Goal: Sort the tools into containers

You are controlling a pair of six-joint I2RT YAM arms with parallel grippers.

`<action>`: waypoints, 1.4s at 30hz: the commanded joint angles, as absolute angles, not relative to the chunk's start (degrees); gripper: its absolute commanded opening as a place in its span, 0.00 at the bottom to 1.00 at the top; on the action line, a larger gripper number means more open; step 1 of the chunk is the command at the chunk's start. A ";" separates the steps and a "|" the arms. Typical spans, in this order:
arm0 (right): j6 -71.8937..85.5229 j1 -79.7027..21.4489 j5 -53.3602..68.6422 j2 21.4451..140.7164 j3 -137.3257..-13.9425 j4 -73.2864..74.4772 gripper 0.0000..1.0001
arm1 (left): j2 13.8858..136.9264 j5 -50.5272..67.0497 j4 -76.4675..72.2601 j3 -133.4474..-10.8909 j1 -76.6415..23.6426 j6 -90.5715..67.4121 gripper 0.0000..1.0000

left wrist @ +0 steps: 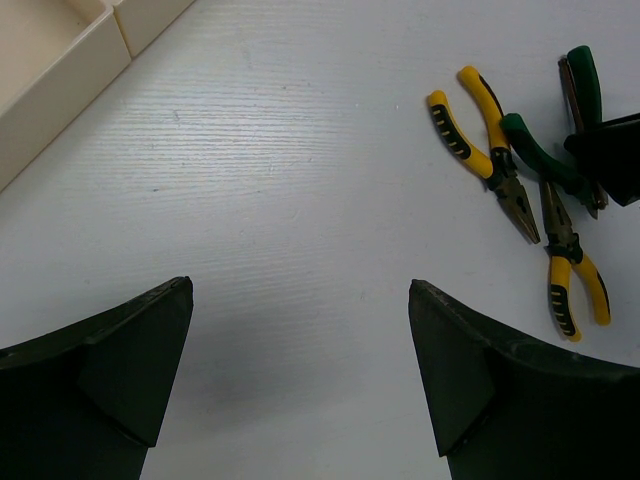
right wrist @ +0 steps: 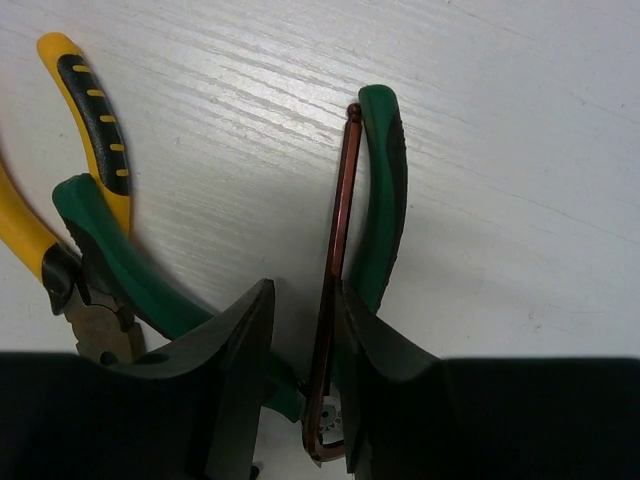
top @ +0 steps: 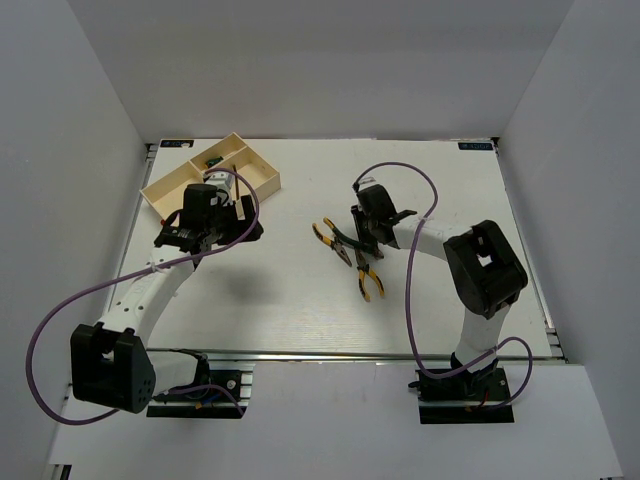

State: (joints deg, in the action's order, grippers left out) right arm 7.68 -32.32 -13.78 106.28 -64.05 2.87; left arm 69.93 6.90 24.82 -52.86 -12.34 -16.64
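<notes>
Green-handled pliers lie on the white table with a thin brown rod-like strip between their handles. My right gripper is part open at these pliers near the pivot, the strip against its right finger. Two yellow-handled pliers lie beside them, one touching the green pair. From above, the right gripper is low over the tool cluster. My left gripper hangs open over bare table, nothing between its fingers, just in front of the cream tray.
The tray stands at the back left, with a small green piece in one small compartment. White walls enclose the table on three sides. Purple cables loop from both arms.
</notes>
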 commanded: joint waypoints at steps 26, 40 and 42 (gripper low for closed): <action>8.70 -31.46 -15.99 110.05 -67.76 6.77 0.00 | 70.66 9.14 23.73 -52.82 -12.48 -17.14 0.98; 8.09 -32.08 -15.30 93.09 -63.20 6.42 0.00 | 65.66 9.66 22.68 -52.47 -12.48 -21.53 0.98; 8.79 -32.08 -13.46 89.41 -61.44 6.07 0.00 | 63.90 11.68 21.98 -52.21 -12.48 -23.28 0.98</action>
